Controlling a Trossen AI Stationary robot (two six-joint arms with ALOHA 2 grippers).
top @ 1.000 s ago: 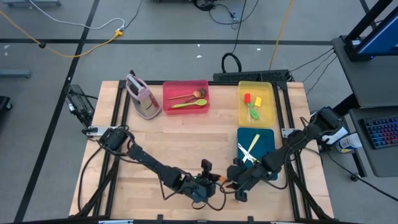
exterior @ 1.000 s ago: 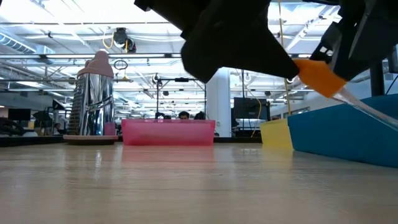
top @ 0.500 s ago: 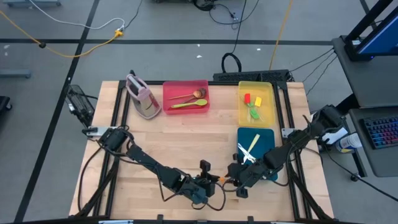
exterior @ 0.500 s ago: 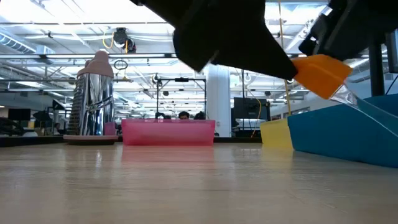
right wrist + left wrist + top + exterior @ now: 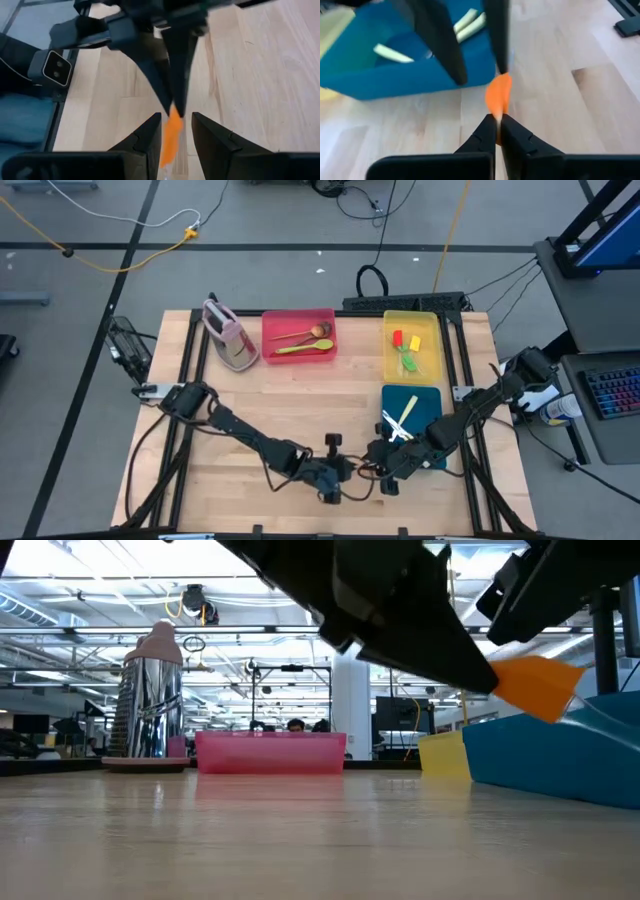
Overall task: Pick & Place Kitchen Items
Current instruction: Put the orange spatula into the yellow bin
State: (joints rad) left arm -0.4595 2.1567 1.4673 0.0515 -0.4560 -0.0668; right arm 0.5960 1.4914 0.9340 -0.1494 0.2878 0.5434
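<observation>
An orange-headed spatula with a clear handle hangs over the table's near middle, its head (image 5: 540, 685) pointing away from the blue tray (image 5: 412, 415). My left gripper (image 5: 345, 471) is shut on that head. My right gripper (image 5: 380, 472) faces it from the blue tray's side and is open. In the right wrist view the right fingers (image 5: 150, 135) stand on either side of the orange head (image 5: 172, 132); I cannot tell whether they touch it. The clear handle is barely visible. My left gripper pinches the near edge of the spatula's orange head (image 5: 498, 111) between its two fingers. It comes from the table's left, slanting down. The spatula is lifted clear of the table, and its head sticks out beyond the fingertips toward my right gripper.
The blue tray holds cream-handled knives (image 5: 400, 423). A yellow tray (image 5: 412, 320) at the far right holds small spatulas. A red tray (image 5: 298, 318) at the far middle holds a wooden and a green spoon. A pink-and-grey container (image 5: 230, 335) stands at the far left.
My left gripper has rolled its wrist and shifted a little toward the table's right edge, carrying the orange head closer to the blue tray and in between my right gripper's fingers. The head has turned with it.
</observation>
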